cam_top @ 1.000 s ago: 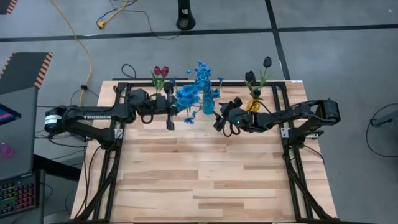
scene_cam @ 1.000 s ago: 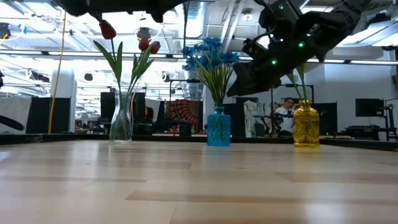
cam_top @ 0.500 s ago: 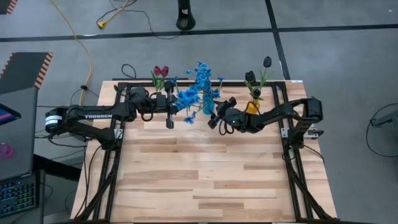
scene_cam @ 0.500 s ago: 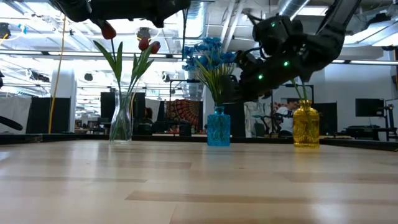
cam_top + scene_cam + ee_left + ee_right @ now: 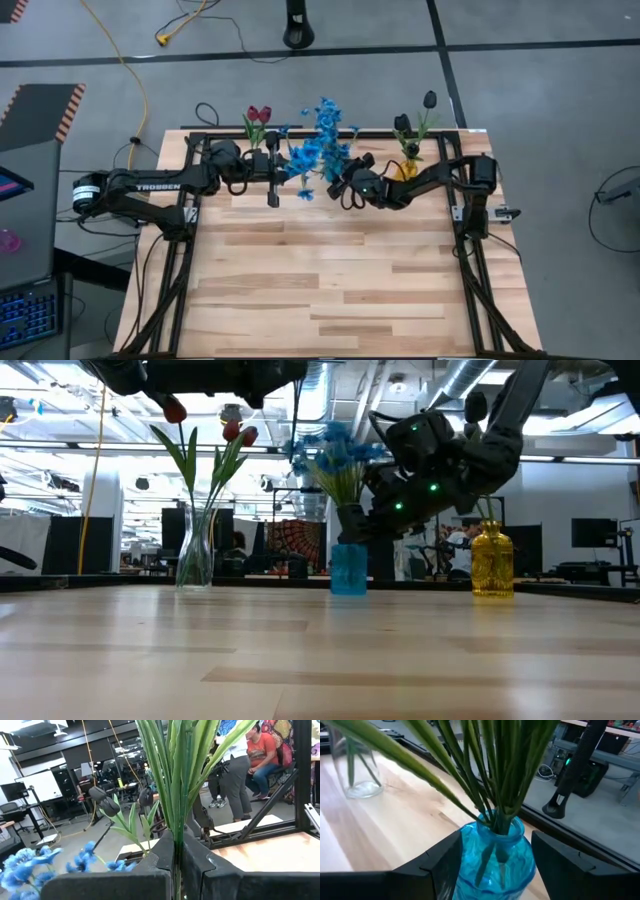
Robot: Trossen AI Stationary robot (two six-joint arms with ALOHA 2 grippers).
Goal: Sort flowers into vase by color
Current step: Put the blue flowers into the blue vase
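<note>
My left gripper (image 5: 275,170) hovers over the table's far left part, shut on a bunch of green stems (image 5: 175,795); bright blue blossoms (image 5: 300,160) show just beside it. The blue glass vase (image 5: 348,568) stands on the table's far middle and holds more blue flowers (image 5: 325,120). My right gripper (image 5: 345,185) is open, and its fingers stand on either side of the vase's shoulder (image 5: 497,855). Dark red tulips (image 5: 258,118) stand in a clear vase (image 5: 195,550). Near-black tulips (image 5: 428,100) stand in a yellow vase (image 5: 492,563). My left gripper pinches the green stems (image 5: 176,832) between its two fingers, coming level from the table's left, with the fingers across the stems. The bunch is lifted clear of the table. My right gripper's fingers (image 5: 442,865) stand close beside the blue vase; I cannot tell whether they touch.
The three vases stand in a row along the far edge, clear on the left, blue in the middle, yellow on the right. Bare wood (image 5: 330,280) covers the near part of the table. Black frame rails (image 5: 470,270) run along both sides. People show in the room beyond.
My right gripper has moved toward the table's left and down, from beside the blue flowers to the blue vase, and its fingers now stand around it.
</note>
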